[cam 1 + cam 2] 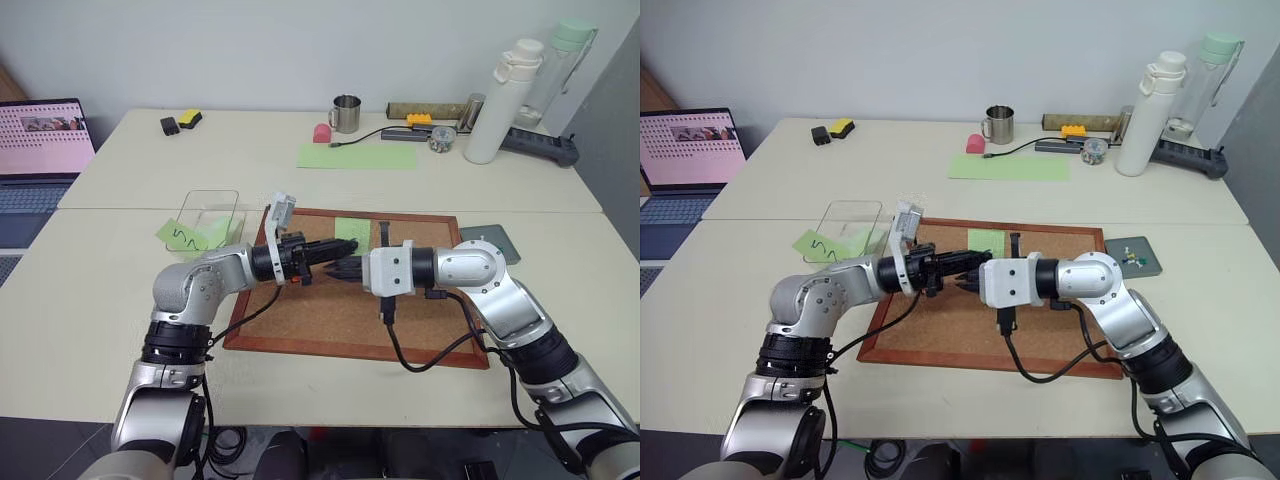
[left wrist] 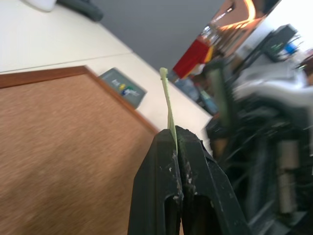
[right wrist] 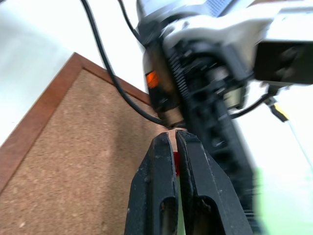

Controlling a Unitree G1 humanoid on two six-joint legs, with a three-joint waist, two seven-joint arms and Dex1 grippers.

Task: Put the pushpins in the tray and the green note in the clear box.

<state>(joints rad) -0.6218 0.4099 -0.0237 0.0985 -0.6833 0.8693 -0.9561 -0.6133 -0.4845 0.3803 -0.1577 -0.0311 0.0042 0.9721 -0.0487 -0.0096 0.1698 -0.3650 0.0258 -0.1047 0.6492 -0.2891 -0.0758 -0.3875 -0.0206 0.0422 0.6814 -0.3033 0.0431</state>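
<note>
Firstly, left eye view: left gripper (image 1: 338, 254) and right gripper (image 1: 342, 270) tip to tip above the middle of the board (image 1: 300, 325), reaching in from opposite sides. Just behind the tips, note (image 1: 352, 231) – pale green, over the far part of the board; lifted or lying flat, cannot tell from this angle. Box (image 1: 210, 208) on the table beside the board's far left corner, with a squiggle note (image 1: 183, 236) against its near side. Tray (image 1: 492, 243) off the board's far right corner, well apart from both grippers.

Next, right eye view: same meeting of black fingers over the cork. Inside the tray, a few small coloured specks (image 1: 1132, 259), too small to name.

Then, left wrist view: left fingers (image 2: 156, 166) pressed together with no gap, clamping the note, seen edge-on as a thin green strip rising from between the tips. Cork surface below and, past its corner, the tray with yellow, green and blue dots in it.

Lastly, right wrist view: right fingers (image 3: 154, 171) squeezed narrow on a pin (image 3: 175, 164) – only a red sliver showing in the slit just below the tips, shaft hidden. Board underneath, its wooden frame running off to one side; blurred bulk of the other arm close ahead.
</note>
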